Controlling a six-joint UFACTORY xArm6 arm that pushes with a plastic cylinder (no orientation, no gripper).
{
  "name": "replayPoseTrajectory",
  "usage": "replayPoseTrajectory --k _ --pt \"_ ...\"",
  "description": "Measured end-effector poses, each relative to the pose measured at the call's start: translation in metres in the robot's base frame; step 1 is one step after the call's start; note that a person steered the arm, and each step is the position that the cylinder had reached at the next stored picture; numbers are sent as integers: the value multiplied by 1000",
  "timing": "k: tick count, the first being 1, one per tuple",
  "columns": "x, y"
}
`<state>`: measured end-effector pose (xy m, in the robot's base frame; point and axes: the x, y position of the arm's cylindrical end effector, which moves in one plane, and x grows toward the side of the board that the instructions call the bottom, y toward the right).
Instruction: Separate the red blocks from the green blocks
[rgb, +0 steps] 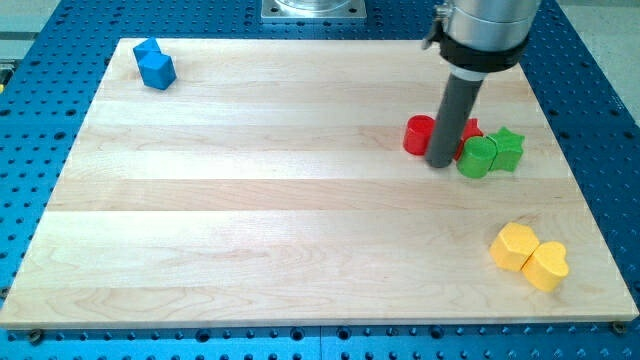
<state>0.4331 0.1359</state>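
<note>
Camera view, my tip (440, 162) wedged between red cylinder (419, 134) and green blocks (478, 158), no hand visible.

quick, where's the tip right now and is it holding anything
My tip: no gripper, holds nothing; down among the cluster, between the red cylinder and the green cylinder, with another red block partly hidden behind the rod.

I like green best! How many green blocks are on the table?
2: a green round block beside the rod's tip, and a green star block touching it on the view's right.
</note>
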Motion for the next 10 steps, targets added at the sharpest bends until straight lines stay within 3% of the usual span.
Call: replayPoseTrajectory --k 1,2,4,5,7,8,10 --pt "23 -43" --pt "-26 -40" --pt "-29 19" --pt "-10 3" --pt "-15 54" --pt "-15 26" --pt "-19 46"
